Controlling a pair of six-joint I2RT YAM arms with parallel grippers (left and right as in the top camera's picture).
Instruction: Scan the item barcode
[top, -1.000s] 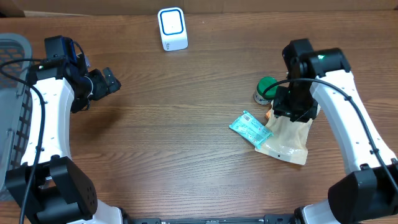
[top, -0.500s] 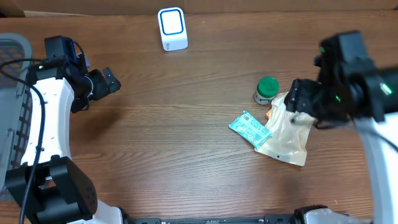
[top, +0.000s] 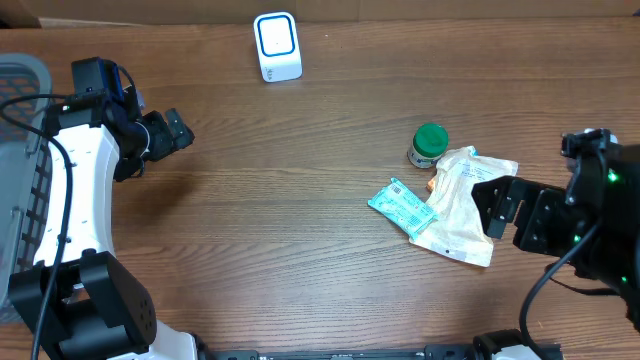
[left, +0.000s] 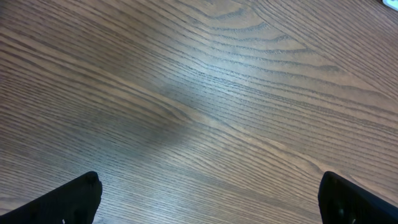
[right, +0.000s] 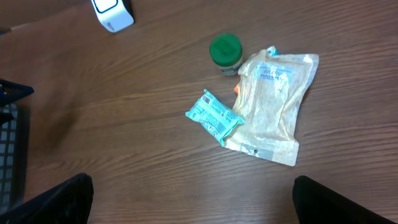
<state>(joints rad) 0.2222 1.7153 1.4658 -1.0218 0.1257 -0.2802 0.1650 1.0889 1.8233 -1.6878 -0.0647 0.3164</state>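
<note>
Right arm is up over the right side of the counter (top: 300, 250), and the right gripper (top: 503, 206) has its jaws spread wide. In the wrist view the right gripper (right: 199, 199) shows only its two dark tips in the bottom corners, with nothing between them, so it holds nothing.

Spread out below that camera is the whole cluster. The teal packet (top: 402, 206) lies flat on the counter, right of centre, with a pale label patch at its upper left end. Its right end touches, and seems to overlap, the beige pouch (top: 458, 208), which lies flat and slanted. Just beside the pouch's upper left corner stands a small jar with a green lid (top: 429, 143). From the wrist the same three show clearly: packet (right: 214, 115), pouch (right: 273, 102), jar (right: 225, 53).

The scanner (top: 277, 45), white with a blue-edged face, stands at the far edge of the counter, well apart from the packet.

On the other side, the left gripper (top: 170, 132) hangs over bare wood at the left, jaws fully apart and holding nothing. A grey basket (top: 22, 75) sits at the left edge.
</note>
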